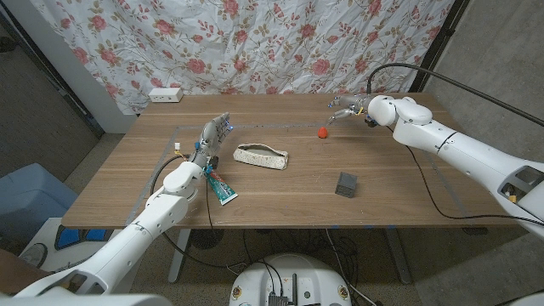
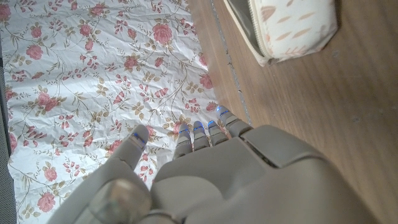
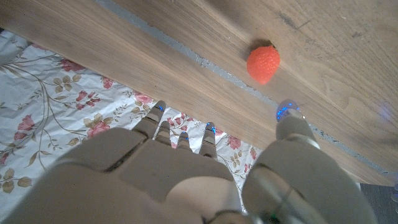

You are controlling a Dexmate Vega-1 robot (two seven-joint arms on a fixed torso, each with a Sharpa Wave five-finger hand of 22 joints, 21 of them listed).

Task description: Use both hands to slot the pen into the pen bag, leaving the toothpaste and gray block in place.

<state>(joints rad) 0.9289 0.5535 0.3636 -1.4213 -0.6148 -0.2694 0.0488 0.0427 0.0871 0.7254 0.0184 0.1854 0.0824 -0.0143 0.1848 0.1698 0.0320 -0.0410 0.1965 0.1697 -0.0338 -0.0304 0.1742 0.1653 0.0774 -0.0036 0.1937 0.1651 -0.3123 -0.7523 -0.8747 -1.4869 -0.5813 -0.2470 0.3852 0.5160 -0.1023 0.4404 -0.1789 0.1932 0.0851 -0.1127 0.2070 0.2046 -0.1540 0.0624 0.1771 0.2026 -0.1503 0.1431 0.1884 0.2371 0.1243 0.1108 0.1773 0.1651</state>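
Early, reaching step. Both hands, left hand (image 1: 206,140) and right hand (image 1: 353,109), empty with fingers spread; no pen apparent, perhaps hidden. Next: finding it, steadying cream oblong fabric pen bag (image 1: 261,156).

Your left hand (image 1: 208,140) stands just left of the pen bag (image 1: 261,156), toothpaste (image 1: 220,189) behind it towards you. Your right hand (image 1: 350,109) hovers near the strawberry (image 1: 322,132); the block (image 1: 346,184) lies well apart.
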